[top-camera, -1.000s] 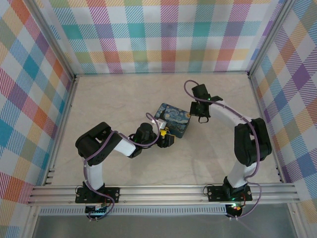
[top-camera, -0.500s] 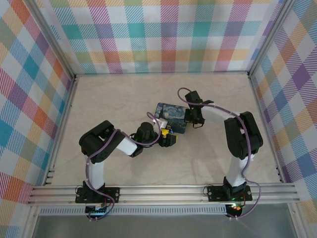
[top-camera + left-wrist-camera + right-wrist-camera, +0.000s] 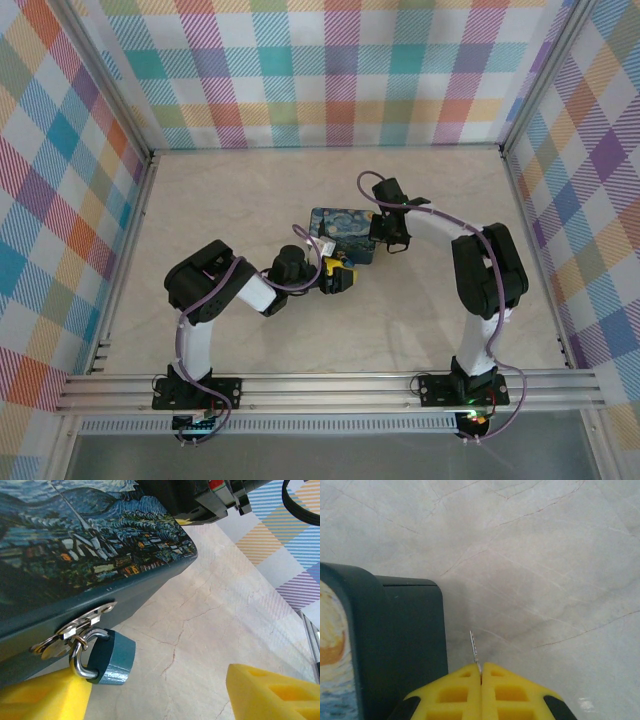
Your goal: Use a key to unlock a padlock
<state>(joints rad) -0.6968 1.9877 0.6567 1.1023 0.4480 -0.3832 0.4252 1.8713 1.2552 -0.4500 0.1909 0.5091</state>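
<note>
**Yellow right fingers clamped on key; padlock hanging on hasp**

Right gripper point(image 3: 481, 674): fingers point(image 3: 455, 692) pressed flat together, with the key point(image 3: 475, 650) pinched in the seam between them. The key is a thin pale sliver poking out past the tips, edge-on to the wrist cam. It sits just beside the dark side wall of the box point(image 3: 405, 630), over bare marble-look table point(image 3: 545, 555). Can't tell if the key touches the wall; a narrow gap seems to show.

Left gripper point(image 3: 160, 695): jaws wide apart, nothing between them. One finger sits right under the padlock point(image 3: 107, 660) and the box's front wall; contact or a hair off, can't tell. The other finger is well off to the side over the table.

Padlock: teal body, silver shackle threaded through the metal hasp point(image 3: 80, 625) on the front wall, hanging tilted. Keyhole not visible from this angle.

Top cam: box is mid-table, painted lid up. Left gripper is at its near edge and right gripper at its right edge. So the key and padlock are at different sides of the box, near each other but apart.
</note>
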